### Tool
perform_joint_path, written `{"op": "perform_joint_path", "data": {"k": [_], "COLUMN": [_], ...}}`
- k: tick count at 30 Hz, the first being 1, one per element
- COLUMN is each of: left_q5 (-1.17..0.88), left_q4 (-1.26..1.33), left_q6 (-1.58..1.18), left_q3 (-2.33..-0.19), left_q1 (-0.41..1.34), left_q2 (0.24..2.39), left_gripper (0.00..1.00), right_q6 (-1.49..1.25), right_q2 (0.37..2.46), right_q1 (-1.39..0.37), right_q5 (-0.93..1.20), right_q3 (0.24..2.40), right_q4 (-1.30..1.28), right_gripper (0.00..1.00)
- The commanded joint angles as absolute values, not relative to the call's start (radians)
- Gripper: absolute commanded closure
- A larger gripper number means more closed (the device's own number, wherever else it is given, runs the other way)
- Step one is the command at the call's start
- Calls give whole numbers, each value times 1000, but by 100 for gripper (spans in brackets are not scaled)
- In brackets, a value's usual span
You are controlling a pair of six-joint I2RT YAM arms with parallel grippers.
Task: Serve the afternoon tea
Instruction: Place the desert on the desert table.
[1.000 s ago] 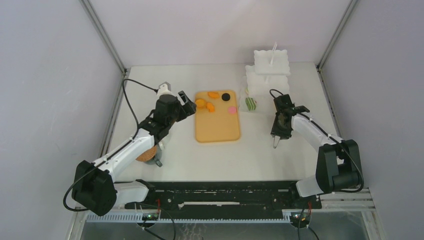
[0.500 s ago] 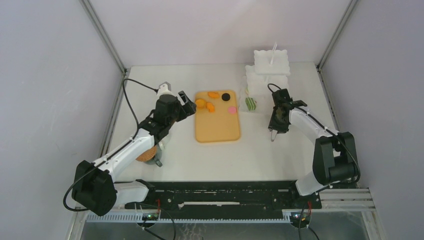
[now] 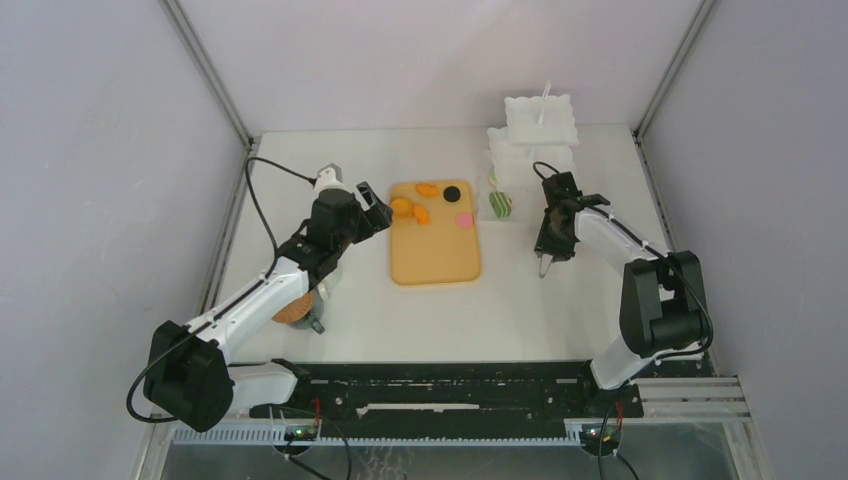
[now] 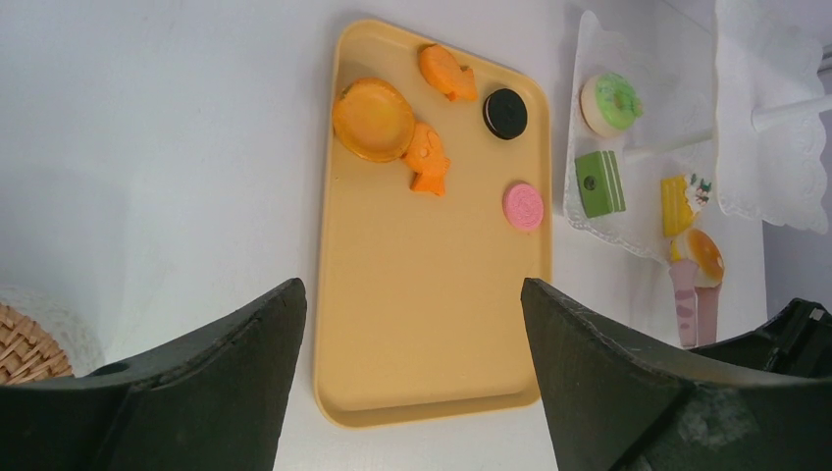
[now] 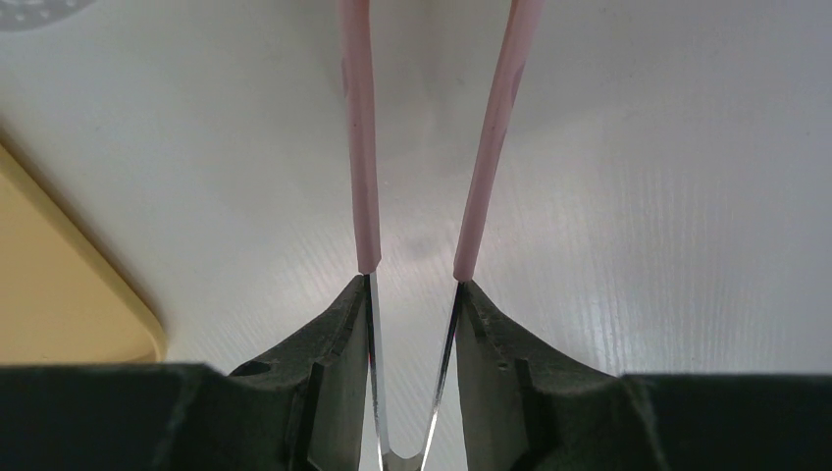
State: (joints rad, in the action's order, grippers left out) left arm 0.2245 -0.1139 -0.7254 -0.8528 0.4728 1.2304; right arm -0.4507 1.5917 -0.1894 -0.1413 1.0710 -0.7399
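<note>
Biggest first: plain white bench (image 3: 520, 300). Next, two arms. Left one stretched low from seven o'clock toward the middle, forearm passing over a round woven coaster (image 3: 290, 312), wrist tilted down; left pincer (image 4: 407, 294) spread wide, empty, hovering at the ten o'clock corner of a flat tan rectangular tray (image 3: 435, 255). Right one rising from five o'clock, elbow folded high, wrist dropped at the tray's three o'clock; right pincer (image 5: 412, 324) pressed onto the handle end of thin pink tongs (image 5: 358, 147), blades parted. At one o'clock, a white lace-edged tiered stand (image 3: 540, 120).

Now the small stuff! Tray's twelve o'clock end: round orange tart (image 4: 373, 119), black sandwich round (image 4: 505, 112), pink round (image 4: 523, 206). Bottom tier: green-iced donut (image 4: 609, 101), green striped block (image 4: 599, 183), yellow wedge (image 4: 675, 204). By the tongs' far end, a small orange-topped tart (image 4: 703, 255); pinched or only touching, cannot tell. Likely light, hard, slick toys, prone to squirting out: gentle squeeze across the rim, low on the sides, not on the domed top.
</note>
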Motion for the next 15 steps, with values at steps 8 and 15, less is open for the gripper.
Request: {"op": "perform_joint_path", "data": {"k": [8, 15], "left_q5": [229, 230], "left_q4": [-89, -90], "left_q6": [-705, -706], "left_q3": [-875, -876], "left_q1": [469, 469], "left_q2": [1209, 1209], "left_gripper": [15, 15], "right_q6": [-429, -430], "right_q2": [1626, 1579], "right_q1": [-183, -184], "right_q5": [-159, -164], "right_q3": [1160, 1129], "right_q4": [-648, -600], "right_gripper": [78, 78]}}
